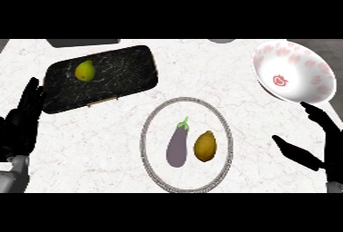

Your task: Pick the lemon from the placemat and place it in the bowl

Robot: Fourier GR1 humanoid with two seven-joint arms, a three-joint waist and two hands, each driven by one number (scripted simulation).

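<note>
The yellow-brown lemon (205,146) lies on the oval white placemat (188,109) with a grey patterned rim, at the counter's centre. It sits just right of a purple eggplant (177,146). The white bowl (303,61) with pink markings stands at the far right, tilted toward me and holding nothing. My right hand (334,152) is open at the right edge, below the bowl and right of the placemat, thumb and fingers spread and touching nothing. At the left edge my left hand (20,123) rests open, fingers up, beside the black board.
A black marbled board (117,72) lies at the far left with a green-yellow pear (84,70) on it. Grey objects are cut off at the counter's far edge. Bare counter lies between the placemat and the bowl.
</note>
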